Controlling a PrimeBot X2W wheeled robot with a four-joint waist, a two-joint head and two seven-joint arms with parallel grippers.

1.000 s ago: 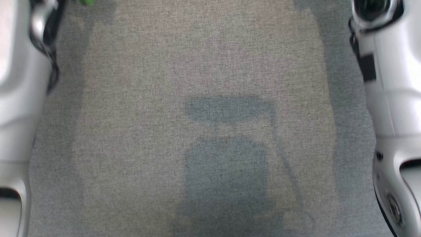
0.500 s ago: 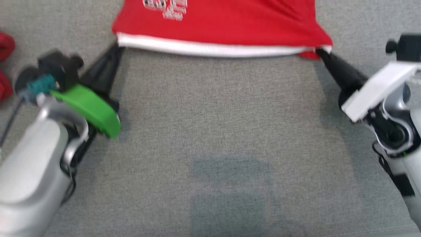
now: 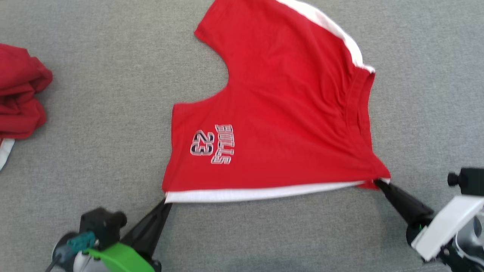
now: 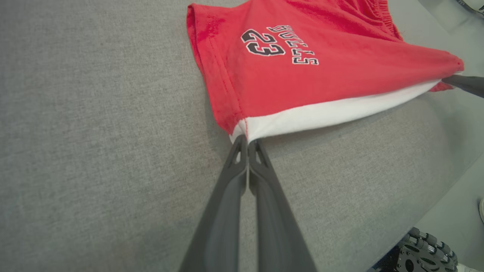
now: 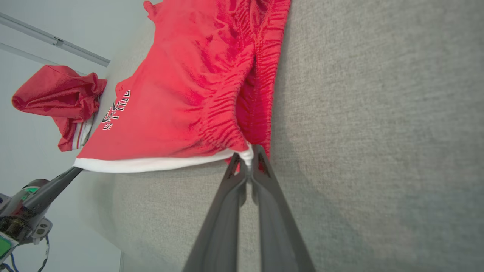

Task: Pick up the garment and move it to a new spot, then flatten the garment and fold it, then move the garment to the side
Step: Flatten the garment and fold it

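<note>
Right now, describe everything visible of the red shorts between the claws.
The red shorts, seemingly soft jersey, have a white stripe along the near edge, a black-and-white BULLS 23 print and a gathered waistband on the right. They lie spread on the grey surface. The left claw pinches the near hem corner, the right claw the near waistband corner, the stripe taut between them.

Broad grey woven surface [image 3: 94,113], flat, with an edge dropping away at one side in the wrist views. Spread on it near the middle: red garment [image 3: 287,113], white band along the near edge and the far side, "BULLS 23" printed towards the left corner, gathers by the right edge. Well apart at the far left, bunched on the same cloth: second red piece [image 3: 19,102] with white trim.
</note>
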